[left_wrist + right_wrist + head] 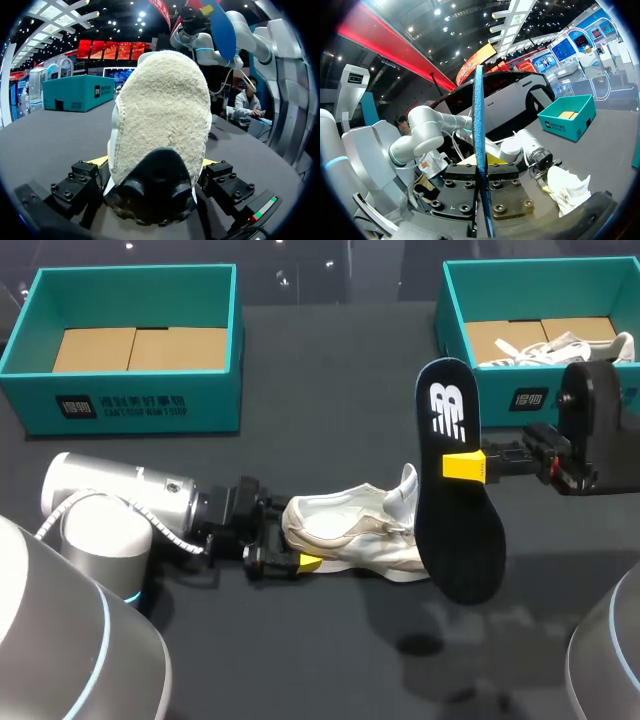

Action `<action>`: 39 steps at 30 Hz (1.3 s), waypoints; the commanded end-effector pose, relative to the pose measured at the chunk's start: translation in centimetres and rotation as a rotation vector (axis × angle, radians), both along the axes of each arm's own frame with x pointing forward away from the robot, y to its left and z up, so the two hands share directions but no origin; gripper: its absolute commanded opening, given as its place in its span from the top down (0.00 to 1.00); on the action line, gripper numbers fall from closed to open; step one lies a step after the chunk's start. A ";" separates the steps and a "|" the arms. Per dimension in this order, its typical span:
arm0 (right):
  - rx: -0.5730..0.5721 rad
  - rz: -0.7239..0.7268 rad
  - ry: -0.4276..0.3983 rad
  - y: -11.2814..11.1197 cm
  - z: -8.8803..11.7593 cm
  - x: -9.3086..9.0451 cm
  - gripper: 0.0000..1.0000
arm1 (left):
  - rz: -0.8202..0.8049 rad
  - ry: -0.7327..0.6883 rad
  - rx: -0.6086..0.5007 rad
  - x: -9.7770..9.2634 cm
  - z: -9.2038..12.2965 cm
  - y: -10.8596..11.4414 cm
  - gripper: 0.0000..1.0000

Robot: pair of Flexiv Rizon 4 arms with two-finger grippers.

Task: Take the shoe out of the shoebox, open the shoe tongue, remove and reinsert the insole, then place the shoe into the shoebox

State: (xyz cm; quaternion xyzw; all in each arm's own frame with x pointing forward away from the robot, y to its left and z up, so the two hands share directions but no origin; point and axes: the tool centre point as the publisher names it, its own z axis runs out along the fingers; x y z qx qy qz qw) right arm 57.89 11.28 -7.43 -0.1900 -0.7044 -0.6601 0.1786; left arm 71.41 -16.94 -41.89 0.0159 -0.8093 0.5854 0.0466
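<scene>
counter (330, 370): dark, it carries all the things.
left shoebox (140, 405): at the far left corner, only cardboard inside.
right shoebox (520, 400): at the far right corner, a second shoe (545, 348) lies in it.
insole (455, 530): lifted off the counter, standing almost upright, its lower end near the toe of the shoe.
shoe (345, 530): out of the boxes, towards the front edge near the middle, long axis left to right, heel to the left, tongue raised.
left hand (290, 535): closed on the heel from both sides.
right hand (465, 466): pinched narrow on the middle of the insole.
next move, as I judge: the insole stands across the shoe's axis, so the right hand, the nearer one, must turn it along the shoe and lower it into the opening.
</scene>
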 end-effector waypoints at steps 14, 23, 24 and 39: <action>-0.037 -0.063 -0.019 -0.4 0.1 0.1 1.00 | 0.014 -0.046 0.163 0.0 1.8 3.1 0.00; -0.015 -0.017 -0.024 -0.8 -0.5 2.0 1.00 | 0.034 -0.049 0.268 0.4 3.1 5.5 0.00; -0.010 -0.013 -0.025 -0.8 -0.6 2.1 1.00 | 0.035 -0.051 0.278 0.5 3.2 5.8 0.00; 0.036 0.005 -0.029 -1.0 -1.4 3.7 1.00 | 0.009 -0.162 0.451 1.3 5.4 7.1 0.00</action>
